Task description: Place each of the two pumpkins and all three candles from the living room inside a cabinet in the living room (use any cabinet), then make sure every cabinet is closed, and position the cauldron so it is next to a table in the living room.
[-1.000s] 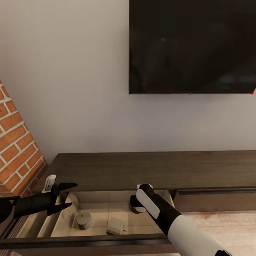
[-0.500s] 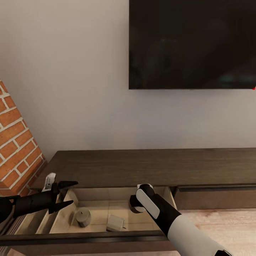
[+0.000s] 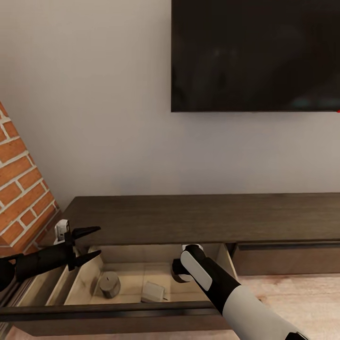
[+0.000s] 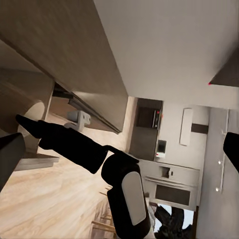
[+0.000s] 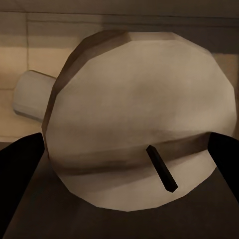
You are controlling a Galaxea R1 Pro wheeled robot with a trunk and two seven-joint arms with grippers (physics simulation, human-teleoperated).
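The right tool [image 5: 122,164] reaches down into the open left drawer of the long, low dark-brown wood cabinet [image 3: 198,219]. In the right wrist view its two dark fingertips [image 5: 20,172] stand wide on either side of a pale, faceted, roundish candle with a short dark wick [image 5: 142,134]. They flank the candle without clearly pressing on it, so I cannot tell whether it is gripped or already let go. Just beyond that candle, farther from the tool, lies another pale cylindrical candle [image 5: 31,94].

In the head view, two more pale objects rest on the light drawer floor, off to the left arm's side of the right tool: a short grey-beige cylinder candle [image 3: 109,284] and a blocky off-white candle [image 3: 154,293]. The left tool [image 3: 87,244] hovers over the drawer's far left corner, fingers spread and empty.

The step in hand looks like setting the last candle in the drawer. Next, the right tool should release fully if it has not, and lift straight up clear of the drawer walls. With both arms out of the way, the front panel can be pushed in until flush.

The second drawer front, to the right tool's outer side, appears shut. No pumpkins or cauldron are in sight.
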